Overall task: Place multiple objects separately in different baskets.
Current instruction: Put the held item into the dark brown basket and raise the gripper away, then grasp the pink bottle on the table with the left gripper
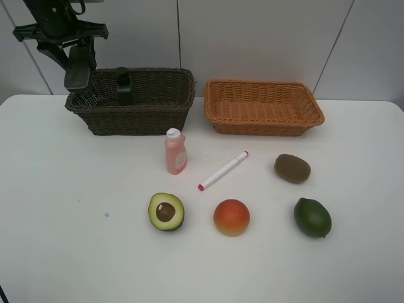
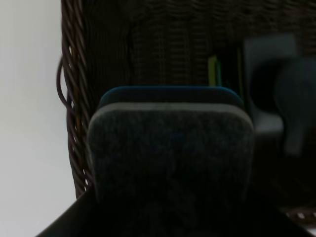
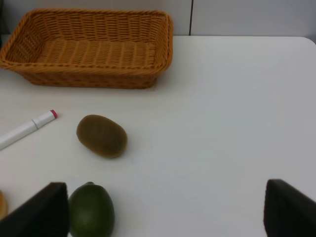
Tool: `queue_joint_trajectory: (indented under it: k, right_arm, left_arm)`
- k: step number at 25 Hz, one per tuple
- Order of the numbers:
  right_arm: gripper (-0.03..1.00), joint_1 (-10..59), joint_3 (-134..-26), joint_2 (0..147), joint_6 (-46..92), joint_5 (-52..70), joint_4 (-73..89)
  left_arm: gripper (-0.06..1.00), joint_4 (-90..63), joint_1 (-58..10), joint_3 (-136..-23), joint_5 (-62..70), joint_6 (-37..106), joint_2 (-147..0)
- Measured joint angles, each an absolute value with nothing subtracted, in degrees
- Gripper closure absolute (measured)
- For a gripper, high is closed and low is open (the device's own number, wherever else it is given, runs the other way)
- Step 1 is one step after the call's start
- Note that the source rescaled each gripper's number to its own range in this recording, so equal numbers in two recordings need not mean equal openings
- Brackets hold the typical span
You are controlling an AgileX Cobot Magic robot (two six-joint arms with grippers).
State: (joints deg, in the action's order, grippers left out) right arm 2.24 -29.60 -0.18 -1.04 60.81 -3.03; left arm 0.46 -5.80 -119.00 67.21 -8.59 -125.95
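My left gripper point(image 1: 80, 58) is shut on the black board eraser point(image 1: 78, 74), which hangs over the left end of the dark brown basket point(image 1: 158, 113). The left wrist view is filled by the eraser point(image 2: 170, 153), with the basket's rim point(image 2: 74, 98) beside it. A black pump bottle point(image 1: 124, 86) stands inside that basket. The light orange basket point(image 1: 264, 108) is empty. On the table lie the pink bottle point(image 1: 175, 151), marker point(image 1: 223, 170), avocado half point(image 1: 166, 211), orange-red fruit point(image 1: 231, 217), kiwi point(image 1: 292, 168) and lime point(image 1: 312, 217). My right gripper point(image 3: 165, 212) is open above the table near the lime point(image 3: 91, 212) and kiwi point(image 3: 102, 136).
The white table point(image 1: 57, 208) runs to a grey panelled wall behind the baskets. The right arm does not show in the exterior high view. The orange basket point(image 3: 89, 49) and the marker point(image 3: 27, 128) lie beyond the right gripper.
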Motion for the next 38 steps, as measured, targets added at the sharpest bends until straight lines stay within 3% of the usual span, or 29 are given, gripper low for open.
queue_joint_trajectory:
  k: [8, 13, 15, 29, 34, 38]
  right_arm:
    - [-0.03, 2.24, -29.6, -0.18, -1.04, 60.81, -3.03]
    - [-0.03, 2.24, -29.6, -0.18, -1.04, 60.81, -3.03]
    - [-0.03, 2.24, -29.6, -0.18, -1.04, 60.81, -3.03]
    - [-0.03, 2.24, -29.6, -0.18, -1.04, 60.81, -3.03]
    - [-0.03, 2.24, -29.6, -0.18, -1.04, 60.81, -3.03]
    - [-0.03, 2.24, -29.6, -0.18, -1.04, 60.81, -3.03]
  left_arm:
    - [0.4, 1.06, -5.77, -122.76, 64.84, -8.4, -132.03]
    - [0.16, 3.32, -5.77, -122.88, 61.46, -8.39, -132.13]
    - [0.12, 3.44, -5.77, -122.88, 61.34, -8.34, -132.13]
    - [0.09, -1.89, -5.81, -130.39, 68.74, -7.69, -127.27]
    - [0.09, -6.68, -6.33, -121.22, 68.74, -3.63, -118.61]
    - [0.09, -6.84, -8.26, -106.82, 68.64, -0.81, -109.48]
